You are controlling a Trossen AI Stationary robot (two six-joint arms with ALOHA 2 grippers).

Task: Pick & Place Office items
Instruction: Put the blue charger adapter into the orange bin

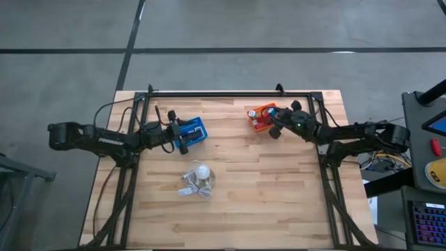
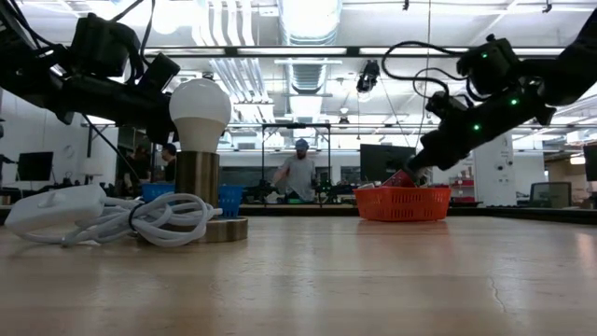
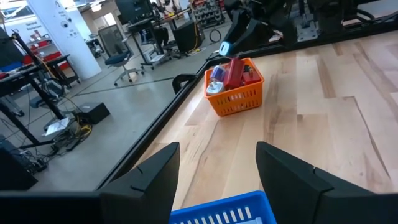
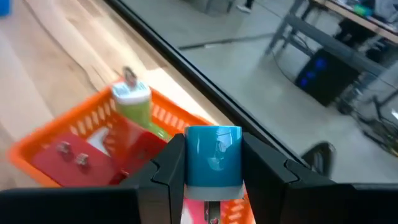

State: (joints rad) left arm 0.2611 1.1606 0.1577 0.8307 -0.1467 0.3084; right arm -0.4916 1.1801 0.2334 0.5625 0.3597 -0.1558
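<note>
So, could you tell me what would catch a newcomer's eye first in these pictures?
Probably the white bulb on its brass base, cord coiled beside it, mid-table. Next, the right gripper pinching a blue-capped item over the orange basket at the far right. The left gripper hangs open over the blue basket at the far left.

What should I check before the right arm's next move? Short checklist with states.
1. Right pincer has a grip: ok, shut on the blue-capped item.
2. Right pincer position: ok, over the orange basket at the table's far right.
3. Held item clear of the basket contents: cannot tell; the red item and green bottle sit close below.
4. Left pincer out of the way: ok, open and empty above the blue basket at the far left.
5. Path between baskets: ok, clear; the lamp bulb and its cord sit nearer the front, off the path.
</note>
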